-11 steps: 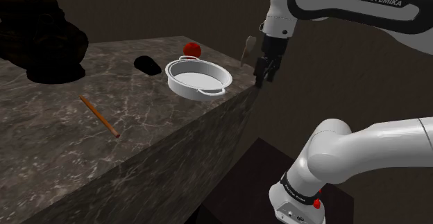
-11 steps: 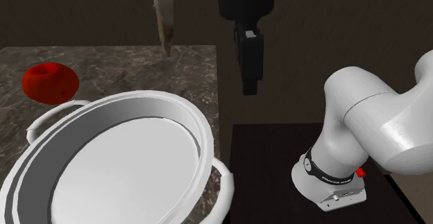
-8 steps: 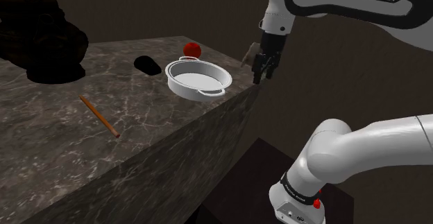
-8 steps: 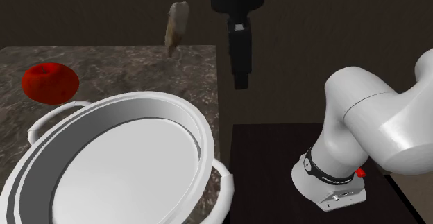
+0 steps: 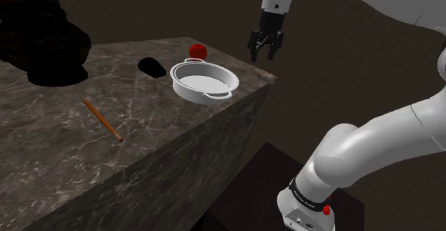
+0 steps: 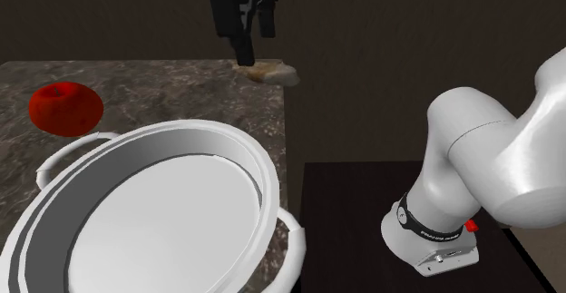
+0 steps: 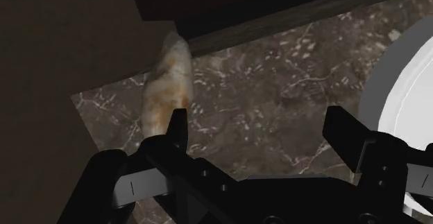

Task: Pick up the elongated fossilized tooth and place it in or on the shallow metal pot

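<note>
- Your claw (image 5: 265,48) hangs open and empty above the near corner of the worktop (image 5: 143,144), pointing down, its two black fingers spread well apart
- In the wrist view one finger (image 7: 177,129) stands right in front of the tooth and the other finger (image 7: 345,138) stands nearer the pot; only bare marble lies between them
- The elongated tooth (image 5: 269,74) lies flat on the very corner of the worktop, cream with tan and orange stains; in the second exterior view (image 6: 275,72) one end of it reaches the worktop's edge
- You cannot tell from these views whether the nearer fingertip touches the tooth; it is just above or beside one end of it, and the tooth is not between the fingers
- The shallow pot (image 5: 193,94) sits upright on the worktop near the tooth, towards the shoulder view's left of it, pale grey with a loop handle on each side and nothing inside
- A red round thing (image 5: 197,50) rests on the worktop just behind the pot, and a small black lump (image 5: 151,67) lies beside the pot on the shoulder view's left
- A thin orange stick (image 5: 101,119) lies flat on the marble, well apart from the pot
- A big dark shape (image 5: 43,36) stands at the worktop's far end, too dim to name
</note>
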Controlling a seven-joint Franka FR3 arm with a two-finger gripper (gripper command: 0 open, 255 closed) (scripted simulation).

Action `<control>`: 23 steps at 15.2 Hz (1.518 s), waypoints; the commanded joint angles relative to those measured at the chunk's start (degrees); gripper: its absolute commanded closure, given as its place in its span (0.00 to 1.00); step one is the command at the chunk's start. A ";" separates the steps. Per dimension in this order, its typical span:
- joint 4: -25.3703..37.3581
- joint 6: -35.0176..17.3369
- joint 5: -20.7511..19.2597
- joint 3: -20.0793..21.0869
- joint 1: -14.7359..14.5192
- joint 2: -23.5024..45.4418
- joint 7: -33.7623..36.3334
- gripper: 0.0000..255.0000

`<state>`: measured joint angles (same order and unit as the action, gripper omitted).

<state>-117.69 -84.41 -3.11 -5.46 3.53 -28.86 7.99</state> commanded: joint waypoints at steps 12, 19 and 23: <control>20.93 2.25 -1.57 -3.78 4.58 15.55 6.37 0.00; 15.88 -1.43 -1.77 -3.83 4.67 14.15 6.58 0.00; 15.88 -1.43 -1.77 -3.83 4.67 14.15 6.58 0.00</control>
<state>-101.80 -85.83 -4.88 -9.30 8.20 -14.70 14.57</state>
